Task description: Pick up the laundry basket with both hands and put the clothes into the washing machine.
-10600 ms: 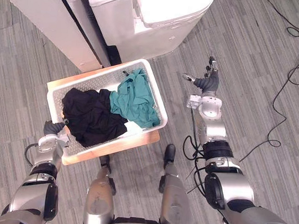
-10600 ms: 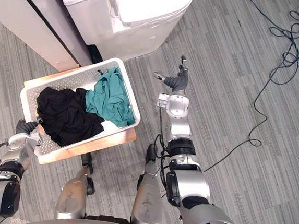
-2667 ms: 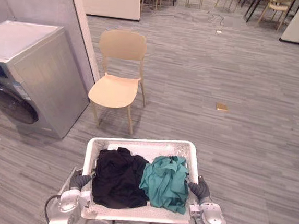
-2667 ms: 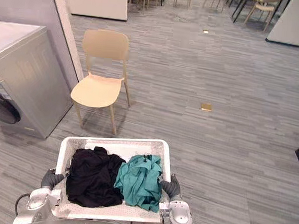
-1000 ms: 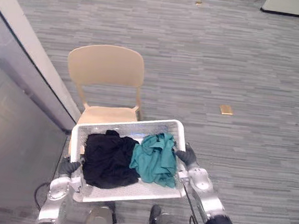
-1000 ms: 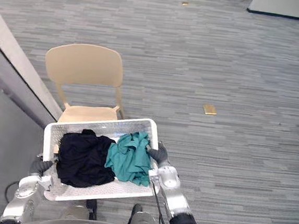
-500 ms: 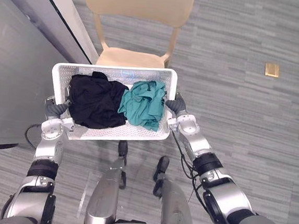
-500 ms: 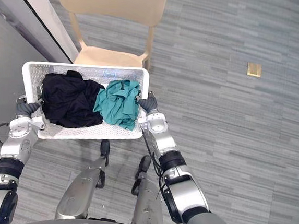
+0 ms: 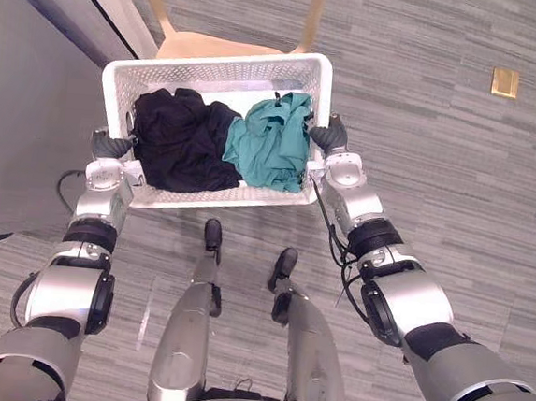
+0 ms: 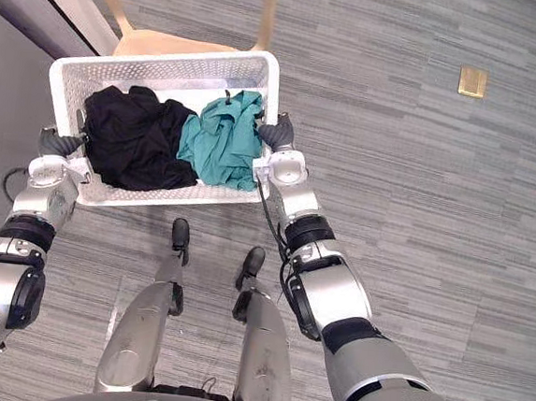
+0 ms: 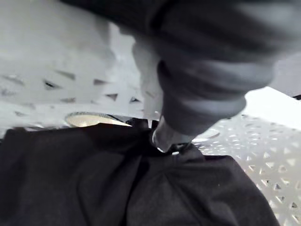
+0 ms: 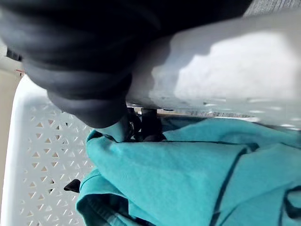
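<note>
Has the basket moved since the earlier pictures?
Yes. The basket has come forward to the chair: floor lay between them earlier, now the basket's far rim overlaps the chair's seat.

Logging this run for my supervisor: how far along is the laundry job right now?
Done: the laundry basket is picked up, left hand and right hand gripping its end rims. In hand: it is held over the front edge of a tan chair. Left: the black garment and teal garment lie in the basket; neither has been loaded yet.
</note>
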You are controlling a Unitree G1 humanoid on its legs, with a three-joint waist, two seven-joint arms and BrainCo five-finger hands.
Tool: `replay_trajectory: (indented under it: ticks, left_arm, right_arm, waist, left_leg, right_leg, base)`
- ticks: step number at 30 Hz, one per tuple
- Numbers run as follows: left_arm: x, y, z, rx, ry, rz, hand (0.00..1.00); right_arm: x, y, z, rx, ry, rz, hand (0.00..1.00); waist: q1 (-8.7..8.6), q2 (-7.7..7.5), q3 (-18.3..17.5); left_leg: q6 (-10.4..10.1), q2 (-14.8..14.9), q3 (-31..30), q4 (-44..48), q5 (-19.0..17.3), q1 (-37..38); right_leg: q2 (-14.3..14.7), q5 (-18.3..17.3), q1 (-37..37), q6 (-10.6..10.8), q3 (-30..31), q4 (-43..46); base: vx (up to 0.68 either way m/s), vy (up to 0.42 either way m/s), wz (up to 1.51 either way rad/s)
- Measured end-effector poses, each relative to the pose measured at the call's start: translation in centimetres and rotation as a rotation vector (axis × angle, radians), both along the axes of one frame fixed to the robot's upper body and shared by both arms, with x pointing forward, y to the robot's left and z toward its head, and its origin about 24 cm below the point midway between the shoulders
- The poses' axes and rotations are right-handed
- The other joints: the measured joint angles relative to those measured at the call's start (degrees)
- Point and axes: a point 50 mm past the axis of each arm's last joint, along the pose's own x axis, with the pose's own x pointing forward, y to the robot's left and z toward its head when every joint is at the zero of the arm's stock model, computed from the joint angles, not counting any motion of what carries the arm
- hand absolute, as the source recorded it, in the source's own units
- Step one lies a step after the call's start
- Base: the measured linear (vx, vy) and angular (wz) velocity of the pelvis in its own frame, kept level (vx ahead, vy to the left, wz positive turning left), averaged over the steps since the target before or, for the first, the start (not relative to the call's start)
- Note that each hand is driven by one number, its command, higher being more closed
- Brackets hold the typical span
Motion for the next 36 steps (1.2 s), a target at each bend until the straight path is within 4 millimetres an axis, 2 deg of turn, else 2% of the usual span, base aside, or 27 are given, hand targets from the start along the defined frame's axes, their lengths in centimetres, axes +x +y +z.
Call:
replay_trajectory:
  ticks: [3, 9, 13, 14, 15, 16, 18, 19, 22, 23, 27, 32, 36]
  left_arm:
    - [0.3, 0.0, 0.7, 0.000, -0.014, 0.001, 1.00]
    - [1.2, -0.3, 3.4, -0.027, -0.080, 0.010, 1.00]
    - [1.5, 0.0, 5.4, -0.017, -0.127, 0.017, 1.00]
    - [1.6, 0.2, 6.0, -0.011, -0.143, 0.020, 0.00]
    - [1.7, 0.3, 7.0, -0.011, -0.168, 0.025, 0.00]
    - [1.8, 0.4, 8.0, -0.026, -0.201, 0.038, 0.00]
    - [1.9, 0.6, 9.1, -0.042, -0.237, 0.051, 0.00]
    - [1.8, 0.6, 10.9, -0.071, -0.308, 0.055, 0.00]
    - [1.6, 0.7, 14.1, -0.089, -0.420, 0.069, 0.00]
    - [1.5, 1.0, 14.4, -0.085, -0.429, 0.080, 0.00]
    - [1.1, 1.9, 14.9, -0.069, -0.438, 0.104, 0.00]
    - [0.9, 0.8, 16.9, -0.027, -0.521, 0.046, 0.00]
    - [1.2, 0.0, 16.6, -0.008, -0.505, -0.001, 0.00]
  right_arm:
    - [0.2, 0.2, 1.0, 0.002, -0.031, 0.001, 1.00]
    - [0.6, 0.3, 4.0, 0.036, -0.116, -0.016, 1.00]
    - [0.6, 0.5, 5.0, 0.045, -0.148, -0.010, 1.00]
    - [0.6, 0.6, 5.4, 0.052, -0.161, -0.006, 1.00]
    - [0.5, 0.7, 5.8, 0.057, -0.176, -0.002, 1.00]
    - [0.4, 0.8, 6.2, 0.064, -0.194, -0.002, 0.00]
    - [0.3, 0.9, 6.5, 0.080, -0.204, 0.005, 0.00]
    - [0.3, 1.0, 6.6, 0.086, -0.209, 0.005, 0.00]
    - [0.3, 1.0, 4.9, 0.108, -0.128, 0.007, 0.00]
    - [0.2, 1.5, 4.2, 0.129, -0.106, 0.027, 0.00]
    - [-0.2, 2.6, 4.0, 0.160, -0.102, 0.071, 0.00]
    - [-1.2, 6.1, 3.4, 0.129, -0.092, 0.213, 0.00]
    - [-2.6, 9.9, 3.1, 0.127, -0.088, 0.363, 0.00]
  waist:
    - [-0.08, -0.01, 0.01]
    - [0.44, -0.35, 0.21]
    - [0.55, -0.44, 0.27]
    - [0.52, -0.57, 0.64]
    - [0.42, -0.84, 1.17]
    - [0.42, -1.18, 1.38]
    - [0.46, -1.50, 1.56]
    - [0.52, -1.77, 1.72]
    - [0.71, -1.77, 1.96]
    - [0.60, -1.77, 1.96]
    - [0.52, -1.77, 1.96]
    - [0.57, -1.76, 1.96]
    - [0.67, -1.76, 1.96]
  left_leg:
    - [0.01, 0.21, 0.93, 0.04, -0.01, -0.84]
    - [0.30, 1.48, 2.67, 0.99, 0.26, -3.04]
    - [-0.08, 2.58, 3.66, 1.16, -0.07, -3.84]
    - [-0.08, 2.87, 4.28, 1.18, -0.07, -3.85]
    - [-0.07, 3.24, 5.13, 1.31, -0.07, -3.85]
    - [-0.08, 3.45, 5.40, 1.30, -0.07, -4.04]
    - [-0.08, 3.69, 5.58, 1.37, -0.03, -4.46]
    - [0.22, 4.02, 5.56, 1.56, 0.39, -5.16]
    - [-0.05, 4.60, 5.53, 2.24, 0.60, -5.97]
    - [-0.16, 4.78, 6.06, 2.39, 0.62, -5.96]
    - [-0.47, 5.09, 6.73, 3.21, 0.39, -5.97]
    - [-1.18, 5.28, 6.55, 4.11, -0.18, -5.93]
    - [-1.71, 5.41, 6.63, 4.17, -0.98, -6.00]
  right_leg:
    - [0.00, 0.04, -0.95, -0.02, 0.22, -0.09]
    - [0.82, 0.36, -2.55, -0.44, -0.01, -0.63]
    - [1.78, 1.05, -2.79, -0.96, -0.08, -2.01]
    - [1.89, 1.07, -2.85, -0.99, -0.15, -2.01]
    - [2.05, 1.08, -2.89, -1.01, -0.19, -2.01]
    - [2.21, 1.09, -3.21, -1.02, -0.23, -2.01]
    - [2.38, 1.13, -3.66, -1.09, -0.31, -2.02]
    - [2.62, 1.15, -4.22, -1.12, -0.45, -2.03]
    - [2.98, 1.14, -4.53, -1.13, -1.36, -2.02]
    - [3.01, 1.14, -4.50, -1.13, -1.78, -1.86]
    - [3.07, 1.13, -4.36, -1.14, -1.90, -1.53]
    - [3.10, 0.96, -3.67, -1.37, -2.08, -1.67]
    - [3.10, 0.48, -3.45, -2.08, -2.57, -1.95]
  base:
    - [0.03, -0.015, -0.06]
    - [0.02, -0.026, -0.04]
    - [0.04, -0.036, -0.08]
    - [0.03, -0.027, -0.06]
    - [0.04, -0.043, -0.09]
    - [0.04, -0.037, -0.09]
    - [0.05, -0.035, -0.06]
    - [0.06, -0.039, -0.02]
    - [0.09, -0.043, 0.02]
    - [0.09, -0.029, -0.02]
    - [0.09, -0.026, -0.02]
    - [0.07, -0.015, 0.03]
    - [0.04, -0.013, 0.03]
